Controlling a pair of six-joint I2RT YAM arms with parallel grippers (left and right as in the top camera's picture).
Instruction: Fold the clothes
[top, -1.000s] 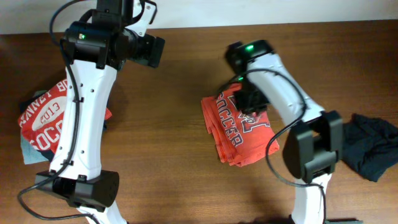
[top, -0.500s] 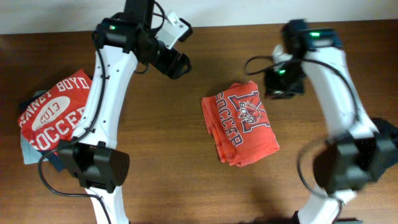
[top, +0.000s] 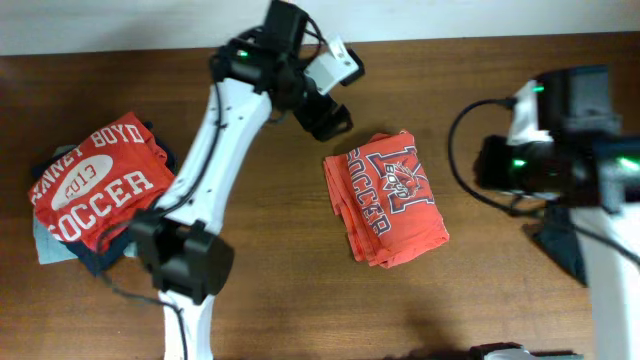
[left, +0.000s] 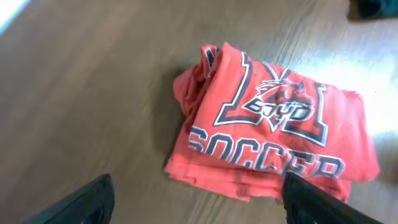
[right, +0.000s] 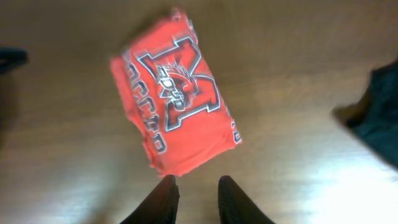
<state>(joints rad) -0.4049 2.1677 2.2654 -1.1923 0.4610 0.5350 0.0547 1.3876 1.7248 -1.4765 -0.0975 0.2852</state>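
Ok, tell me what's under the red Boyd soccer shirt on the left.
Under the red shirt, a dark garment and a pale blue one peek out at its edges. Anything else is covered.

White arm links (top: 212, 150); black joints (top: 185, 265), cables (top: 451, 140), right gripper fingers (right: 163, 200); green lights (top: 517, 163)

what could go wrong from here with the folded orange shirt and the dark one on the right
1. The open left gripper hangs close to the folded orange shirt, next to its loose layered edge. A low pass might snag a layer and undo the fold.
2. The dark garment lies crumpled, partly beneath the right arm. The arm might drag it when it moves.
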